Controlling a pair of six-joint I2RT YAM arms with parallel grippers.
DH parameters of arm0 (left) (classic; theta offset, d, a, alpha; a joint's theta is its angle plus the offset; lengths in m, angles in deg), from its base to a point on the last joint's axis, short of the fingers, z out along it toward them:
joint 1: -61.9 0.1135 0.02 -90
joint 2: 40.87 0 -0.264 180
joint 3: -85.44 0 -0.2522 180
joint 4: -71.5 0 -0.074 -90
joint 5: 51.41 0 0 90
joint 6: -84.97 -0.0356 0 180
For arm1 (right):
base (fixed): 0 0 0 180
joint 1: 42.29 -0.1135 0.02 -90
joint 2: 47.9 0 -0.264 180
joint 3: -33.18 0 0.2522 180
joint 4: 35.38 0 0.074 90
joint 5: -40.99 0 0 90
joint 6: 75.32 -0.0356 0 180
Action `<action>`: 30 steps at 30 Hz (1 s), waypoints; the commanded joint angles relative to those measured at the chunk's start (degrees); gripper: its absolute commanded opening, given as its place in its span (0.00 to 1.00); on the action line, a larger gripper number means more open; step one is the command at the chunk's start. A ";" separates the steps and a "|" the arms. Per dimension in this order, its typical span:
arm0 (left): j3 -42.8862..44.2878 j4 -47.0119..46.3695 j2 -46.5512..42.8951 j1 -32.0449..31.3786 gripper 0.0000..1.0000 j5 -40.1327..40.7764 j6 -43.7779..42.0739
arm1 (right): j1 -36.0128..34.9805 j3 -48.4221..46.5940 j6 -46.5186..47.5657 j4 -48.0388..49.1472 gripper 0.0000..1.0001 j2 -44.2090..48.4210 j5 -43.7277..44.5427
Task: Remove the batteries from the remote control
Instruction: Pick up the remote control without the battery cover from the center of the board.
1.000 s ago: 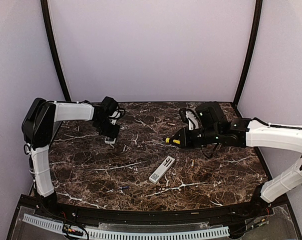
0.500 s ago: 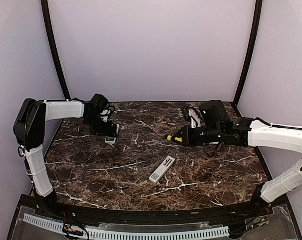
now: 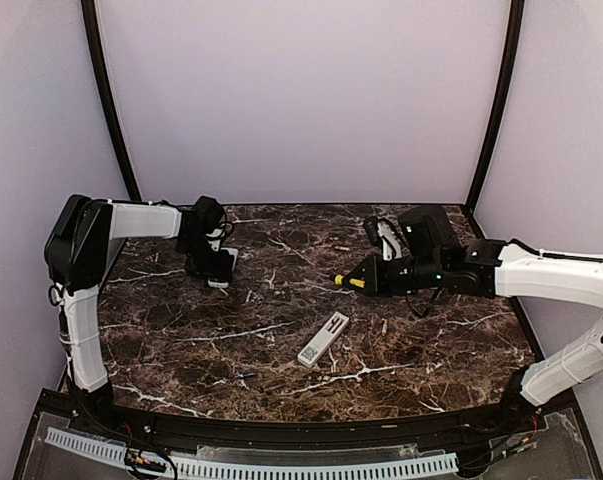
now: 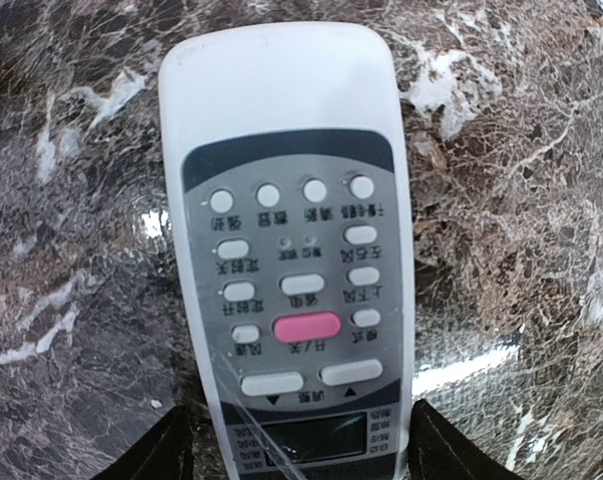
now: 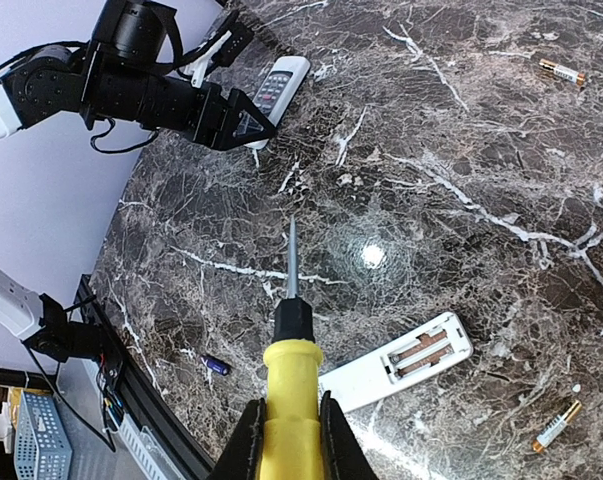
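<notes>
Dark veined marble fills the worktop (image 3: pixel 181 340), closed in by pale lilac walls. At its far left corner the left hand (image 3: pixel 209 266) has begun to close. Its fingers (image 4: pixel 166 455) now stand apart on either side of the buttoned remote (image 4: pixel 291 230), which lies flat with its keys up. That looks like the start of a grip rather than a release. This remote's battery door faces the stone, so I cannot tell whether cells remain inside.

The right hand (image 5: pixel 286 440) is clamped on the yellow handle of the screwdriver (image 5: pixel 286 365) and has hardly shifted. It is held above the middle of the worktop with the blade pointing toward the left arm.

Below it the open remote (image 5: pixel 396 362) lies back up with its bay uncovered and apparently bare. Three batteries lie loose and well apart: the far battery (image 5: pixel 561 70), the near battery (image 5: pixel 558 427) and the dark battery (image 5: pixel 213 364).

So one remote seems unloaded. The other, about to be gripped, probably needs turning over before the work can go on.
</notes>
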 commanded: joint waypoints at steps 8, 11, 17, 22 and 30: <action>-0.12 3.03 2.69 -0.24 0.40 3.91 -3.06 | 0.26 1.19 -0.40 3.28 0.00 1.13 -0.09; -1.54 1.69 -2.65 -0.23 0.34 0.79 -3.36 | 0.26 1.08 -0.28 2.81 0.00 1.90 0.15; -7.60 -1.26 -20.45 0.00 0.34 -19.66 -7.45 | 0.78 2.08 0.23 3.11 0.00 4.59 0.65; -13.11 -1.48 -27.56 0.72 0.34 -36.37 -6.69 | 1.40 2.22 0.30 6.14 0.00 3.95 -2.45; -18.74 -2.22 -32.00 0.82 0.34 -61.62 -6.52 | 1.41 3.18 3.56 10.11 0.00 7.38 -7.83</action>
